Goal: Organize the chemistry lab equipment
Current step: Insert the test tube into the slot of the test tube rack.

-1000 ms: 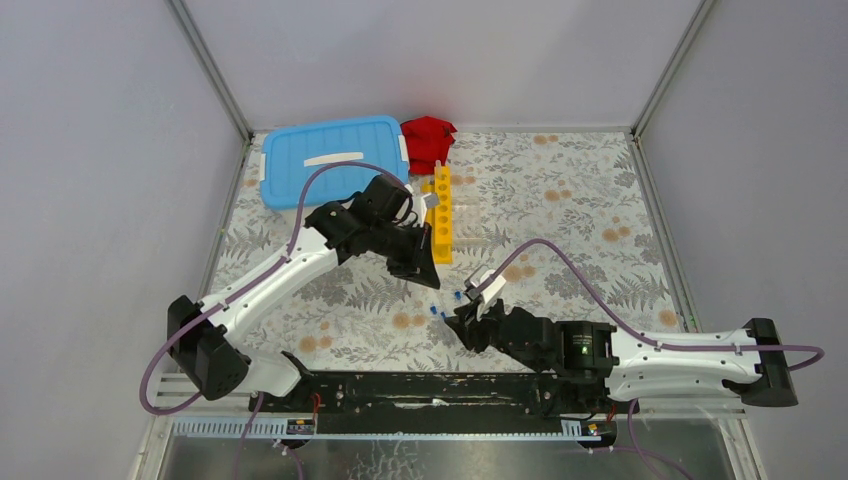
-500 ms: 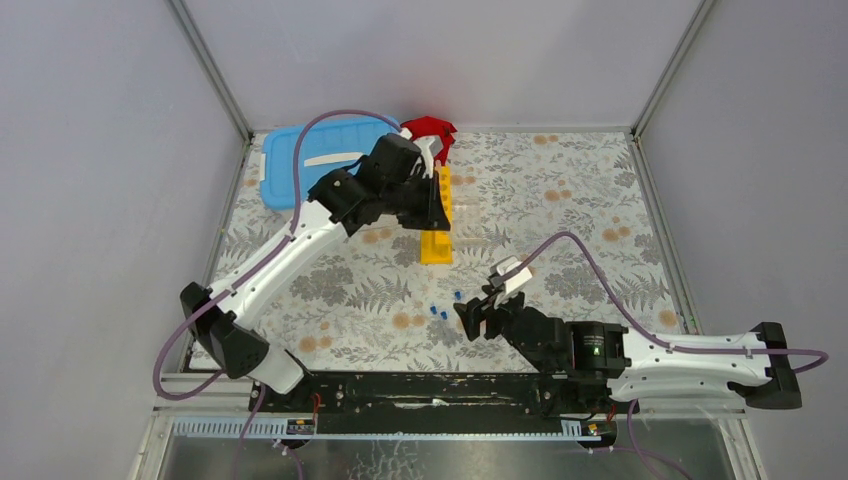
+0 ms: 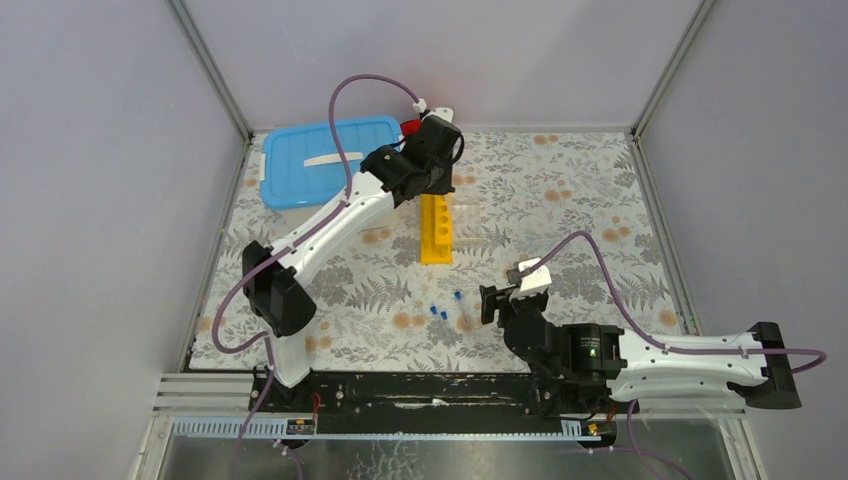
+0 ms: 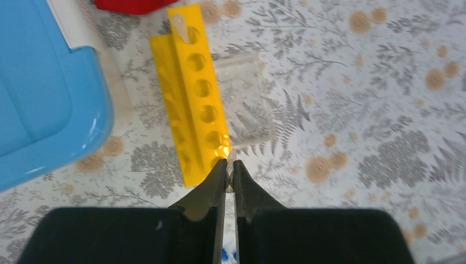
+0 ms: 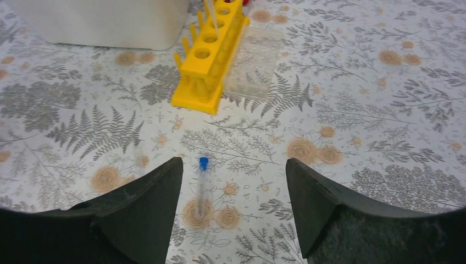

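Closing off-centre, the wide-open, empty right gripper [image 5: 233,165] could roll the tube [image 5: 202,184] at lower centre away; left gripper [image 4: 230,165] nearly shut, contents unclear.

**A:** Where is the long yellow holed rack [image 3: 436,232]?

**B:** Mid-table on the grey fern-printed cover [image 3: 570,190], running front to back. The left gripper [image 3: 438,152] hangs over its far end. Its jaws are hidden from up here.

**A:** And behind it?

**B:** A white tub with a blue lid [image 3: 322,160] at the far left, with a red object [image 3: 410,127] beside it.

**A:** The small clear blue-capped tubes [image 3: 456,296]?

**B:** Lying loose on the cover, nearer than the rack and just left of the right gripper [image 3: 497,303].
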